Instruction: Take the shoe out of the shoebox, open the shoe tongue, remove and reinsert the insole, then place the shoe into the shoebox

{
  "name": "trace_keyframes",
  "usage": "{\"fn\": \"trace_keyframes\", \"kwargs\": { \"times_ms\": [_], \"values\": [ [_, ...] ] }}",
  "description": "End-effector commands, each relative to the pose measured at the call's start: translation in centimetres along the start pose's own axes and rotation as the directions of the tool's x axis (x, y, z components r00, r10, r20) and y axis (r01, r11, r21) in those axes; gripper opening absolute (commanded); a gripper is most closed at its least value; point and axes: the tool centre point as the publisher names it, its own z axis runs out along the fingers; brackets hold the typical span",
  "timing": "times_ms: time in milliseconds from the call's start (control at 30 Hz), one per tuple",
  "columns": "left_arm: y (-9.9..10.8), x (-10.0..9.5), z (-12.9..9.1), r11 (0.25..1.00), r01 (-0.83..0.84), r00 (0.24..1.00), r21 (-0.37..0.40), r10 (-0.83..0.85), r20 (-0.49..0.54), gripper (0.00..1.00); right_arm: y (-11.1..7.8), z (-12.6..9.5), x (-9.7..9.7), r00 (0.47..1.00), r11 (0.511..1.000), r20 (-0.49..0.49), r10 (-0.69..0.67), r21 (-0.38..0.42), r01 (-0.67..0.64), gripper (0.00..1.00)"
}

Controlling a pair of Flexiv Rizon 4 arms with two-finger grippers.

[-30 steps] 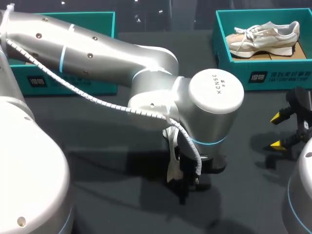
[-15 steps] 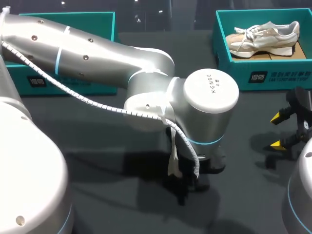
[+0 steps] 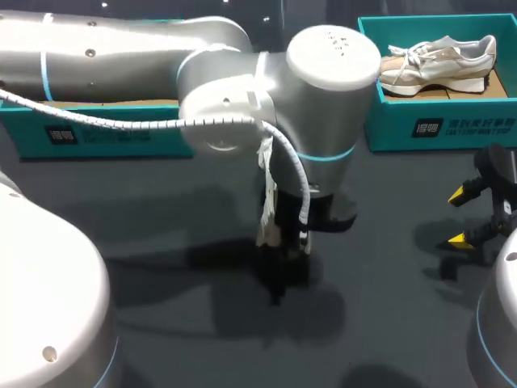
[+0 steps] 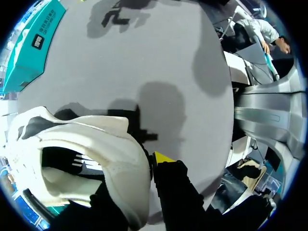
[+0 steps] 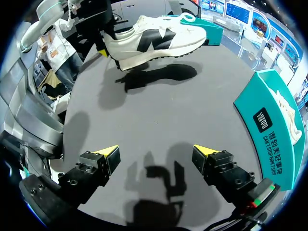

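Left arm [image 3: 121, 48] silver-grey, smooth tubular links, flat round cap [image 3: 333, 50] with small dark print (not read), cyan ring [image 3: 323, 155] just below the cap, white spiral-wrapped cable [image 3: 121, 123] looping beside the cap, small screws [image 3: 90, 52] dotting the link behind the cap, right gripper [image 5: 156, 153] black, yellow-tipped.

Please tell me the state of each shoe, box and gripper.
white shoe, held in the air by its heel
left gripper, fingers shut on the white shoe
right gripper, fingers open, empty
right shoebox, open, holding a beige shoe
left shoebox, open, partly hidden
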Motion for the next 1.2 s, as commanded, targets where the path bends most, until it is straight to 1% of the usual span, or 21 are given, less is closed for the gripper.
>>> {"fn": "trace_keyframes", "kwargs": {
  "times_ms": [33, 500, 533, 633, 800, 900, 933, 967, 1033, 1100, 1200],
  "values": [
    [4.7, -0.5, -6.0, 0.999, -0.008, 1.0, 0.041, 0.007, 0.007, 0.0, 0.0, -0.1, 0.2, 1.0, 1.0, 0.004, 0.0, 0.002, 0.0, 1.0],
    [4.7, -0.5, -6.0, 0.999, -0.008, 1.0, 0.041, 0.007, 0.007, 0.0, 0.0, -0.1, 0.2, 1.0, 1.0, 0.004, 0.0, 0.002, 0.0, 1.0],
    [5.2, -1.0, -6.8, 0.998, -0.018, 1.0, 0.057, 0.018, -0.01, 0.0, 0.0, -0.1, 0.2, 1.0, 1.0, 0.004, 0.0, 0.002, 0.0, 1.0],
    [7.4, -3.1, -8.5, 0.997, -0.026, 0.999, 0.066, 0.028, -0.03, 0.0, 0.0, -0.1, 0.2, 1.0, 1.0, 0.004, 0.0, 0.002, 0.0, 1.0],
    [12.7, -7.4, -11.1, 0.997, -0.028, 0.997, 0.068, 0.033, -0.076, 0.0, 0.0, -0.1, 0.2, 1.0, 1.0, 0.004, 0.0, 0.002, 0.0, 1.0],
    [16.0, -10.0, -12.6, 0.998, -0.001, 0.997, 0.065, 0.006, -0.077, 0.0, 0.0, -0.1, 0.2, 1.0, 1.0, 0.004, 0.0, 0.002, 0.0, 1.0],
    [17.1, -10.5, -13.1, 0.998, 0.02, 0.998, 0.054, -0.016, -0.069, 0.0, 0.0, -0.1, 0.2, 1.0, 1.0, 0.004, 0.0, 0.002, 0.0, 1.0],
    [18.3, -11.4, -13.6, 0.998, 0.021, 0.997, 0.058, -0.016, -0.077, 0.0, 0.0, -0.1, 0.2, 1.0, 1.0, 0.004, 0.0, 0.002, 0.0, 1.0],
    [20.5, -13.5, -14.5, 0.999, 0.034, 0.997, 0.04, -0.031, -0.071, 0.0, 0.0, -0.1, 0.2, 1.0, 1.0, 0.004, 0.0, 0.002, 0.0, 1.0],
    [22.4, -15.1, -15.1, 0.996, 0.069, 0.995, 0.051, -0.065, -0.071, 0.0, 0.0, -0.1, 0.2, 1.0, 1.0, 0.004, 0.0, 0.002, 0.0, 1.0],
    [22.4, -15.1, -15.1, 0.996, 0.069, 0.995, 0.051, -0.065, -0.071, 0.0, 0.0, -0.1, 0.2, 1.0, 1.0, 0.004, 0.0, 0.002, 0.0, 1.0]
  ]
}}
